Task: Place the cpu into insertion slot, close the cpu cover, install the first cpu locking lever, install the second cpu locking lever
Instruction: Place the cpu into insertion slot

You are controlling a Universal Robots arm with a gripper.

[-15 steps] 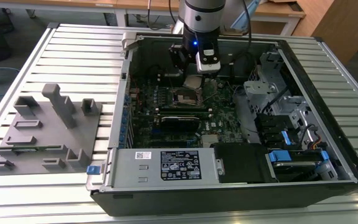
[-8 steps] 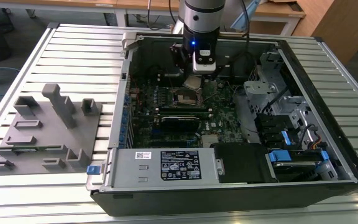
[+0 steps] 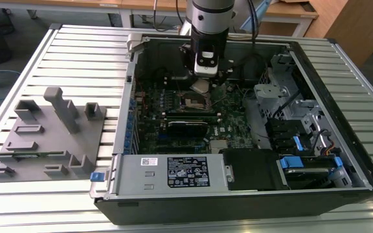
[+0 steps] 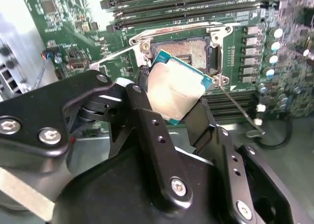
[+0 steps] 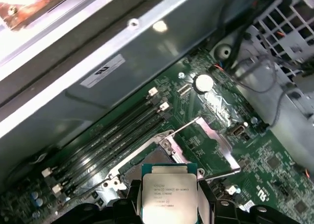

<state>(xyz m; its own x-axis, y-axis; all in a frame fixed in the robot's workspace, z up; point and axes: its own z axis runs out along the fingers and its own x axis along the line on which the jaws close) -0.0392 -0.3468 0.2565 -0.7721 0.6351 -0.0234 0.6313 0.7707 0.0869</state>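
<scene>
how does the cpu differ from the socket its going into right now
The small square chip with a dull metal top hangs tilted, clamped in the black hand; the square black socket with a silvery rim lies flat in the green board. The chip's face is plain metal; the socket is an open, empty recess. Both are square, similar in outline.

- The gripper (image 5: pixel 170 210) is gripping the cpu (image 5: pixel 169 189) by two opposite edges.
- The cpu is hiding part of the insertion slot (image 5: pixel 147 161).
- The cpu cover (image 5: pixel 212 144) is standing open beside the insertion slot.
- Long memory slots (image 5: pixel 113 135) are lying along the insertion slot's other side.
</scene>
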